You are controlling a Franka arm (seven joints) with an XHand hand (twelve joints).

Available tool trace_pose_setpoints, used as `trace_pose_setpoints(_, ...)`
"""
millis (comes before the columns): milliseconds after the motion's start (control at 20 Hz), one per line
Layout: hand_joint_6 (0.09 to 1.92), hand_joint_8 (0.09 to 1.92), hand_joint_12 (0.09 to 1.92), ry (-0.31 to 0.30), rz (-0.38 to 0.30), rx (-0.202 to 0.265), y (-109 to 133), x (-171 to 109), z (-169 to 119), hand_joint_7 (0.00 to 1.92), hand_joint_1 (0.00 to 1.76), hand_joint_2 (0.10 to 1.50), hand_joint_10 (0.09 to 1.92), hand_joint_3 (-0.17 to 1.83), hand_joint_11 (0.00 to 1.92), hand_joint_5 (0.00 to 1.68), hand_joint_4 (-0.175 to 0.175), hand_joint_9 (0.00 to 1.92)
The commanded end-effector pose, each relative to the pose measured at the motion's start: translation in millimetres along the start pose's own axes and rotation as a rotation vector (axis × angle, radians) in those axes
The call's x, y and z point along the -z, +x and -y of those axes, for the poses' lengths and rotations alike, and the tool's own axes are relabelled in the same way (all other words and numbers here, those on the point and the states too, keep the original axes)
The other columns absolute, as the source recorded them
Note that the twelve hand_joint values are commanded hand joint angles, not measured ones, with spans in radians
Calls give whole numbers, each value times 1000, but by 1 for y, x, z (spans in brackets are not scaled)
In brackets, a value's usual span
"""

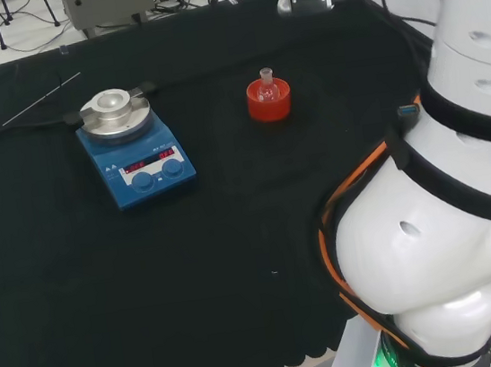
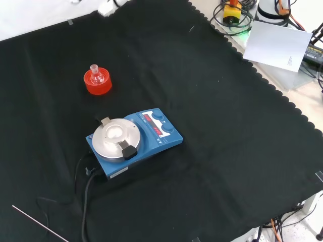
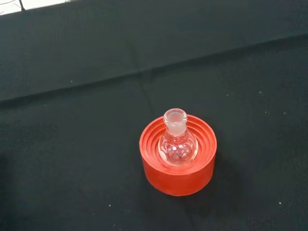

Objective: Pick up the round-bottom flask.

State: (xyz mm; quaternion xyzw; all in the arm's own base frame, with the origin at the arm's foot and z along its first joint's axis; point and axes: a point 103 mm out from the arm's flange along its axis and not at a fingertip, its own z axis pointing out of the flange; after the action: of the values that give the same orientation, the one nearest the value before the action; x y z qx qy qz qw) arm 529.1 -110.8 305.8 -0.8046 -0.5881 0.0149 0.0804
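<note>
Flask (image 3: pixel 177 143): one, upright in one red stand (image 3: pixel 178 168); one stirrer (image 1: pixel 136 146).

White arm (image 1: pixel 443 239): large links at the head view's right, black bands and orange cable across them.

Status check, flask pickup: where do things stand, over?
Round-bottom flask upright in red ribbed stand, untouched. Nothing near it on the black cloth; blue hotplate stirrer stands well apart from it. Approach looks clear.
</note>
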Motion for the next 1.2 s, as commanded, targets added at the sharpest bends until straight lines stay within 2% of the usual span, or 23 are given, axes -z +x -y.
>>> trace_pose_setpoints(50, 87, 652, 1235, 9, -78, 51, 9, -54, -70, 98, 498, 1107, 725, 146, 0, 287, -67, 195)
trace_pose_setpoints(400, 87, 661, 1254, 61, -99, 47, 6, -89, -82, 107, 573, 1057, 720, 146, 0, 344, -67, 202)
trace_pose_setpoints(850, 87, 663, 1255, 88, -90, 52, 6, -112, -84, 109, 616, 1029, 718, 159, 0, 374, -67, 207)
trace_pose_setpoints(1200, 87, 663, 1254, 116, -101, 33, 0, -129, -83, 112, 649, 1002, 715, 171, 0, 415, -68, 209)
